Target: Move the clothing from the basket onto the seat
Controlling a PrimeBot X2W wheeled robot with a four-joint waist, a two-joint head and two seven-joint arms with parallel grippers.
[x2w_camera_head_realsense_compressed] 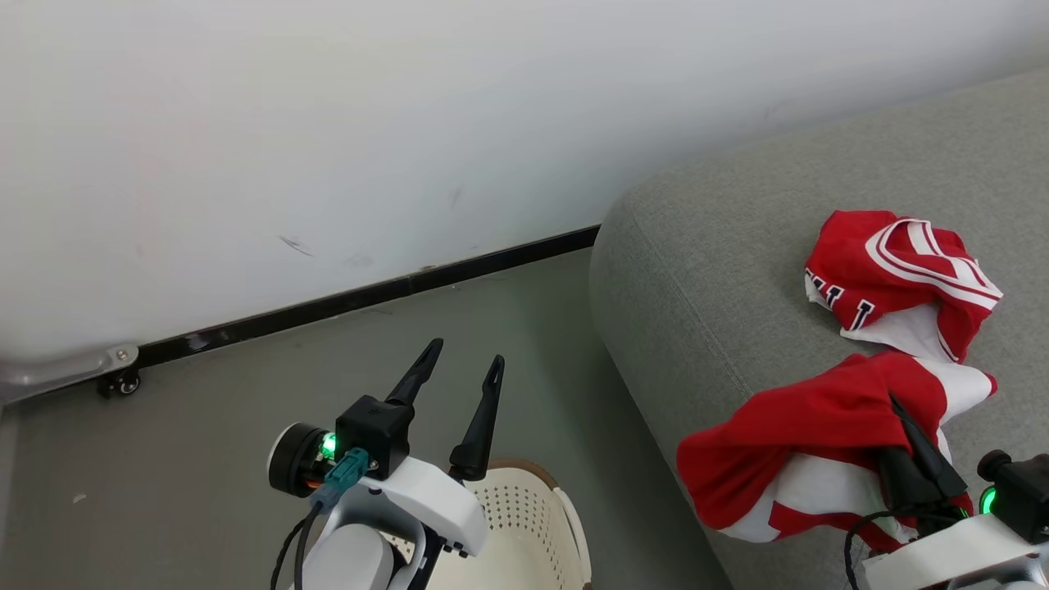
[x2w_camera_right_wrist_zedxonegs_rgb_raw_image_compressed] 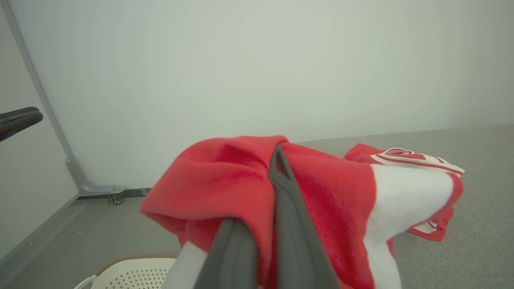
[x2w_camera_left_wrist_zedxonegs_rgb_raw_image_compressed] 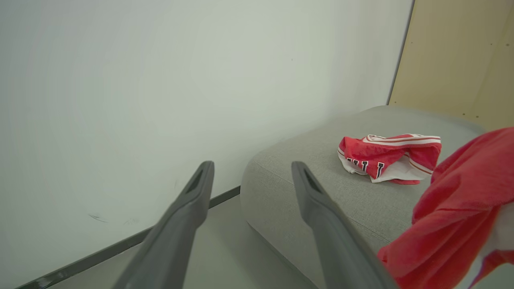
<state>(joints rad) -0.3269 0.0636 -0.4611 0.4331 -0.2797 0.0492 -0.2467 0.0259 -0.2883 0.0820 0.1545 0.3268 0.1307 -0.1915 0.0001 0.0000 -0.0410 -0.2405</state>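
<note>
Grey floor (x2w_camera_head_realsense_compressed: 205, 442) lies open between wall (x2w_camera_head_realsense_compressed: 410, 123) and seat (x2w_camera_head_realsense_compressed: 705, 270), basket (x2w_camera_head_realsense_compressed: 565, 512) beside it. Right pincer (x2w_camera_head_realsense_compressed: 896, 403) clamps one red garment (x2w_camera_head_realsense_compressed: 803, 426) at the seat's near edge; second garment (x2w_camera_head_realsense_compressed: 901, 270) lies further in. Left pincer (x2w_camera_head_realsense_compressed: 465, 354) hangs spread wide, empty, above the basket.

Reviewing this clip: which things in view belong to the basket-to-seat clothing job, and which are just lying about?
Part of the job: held garment, pinched in the right gripper; loose garment lying on the seat; basket; left gripper, open and empty.

Just around: wall; floor; black skirting; caster; beige panel.
</note>
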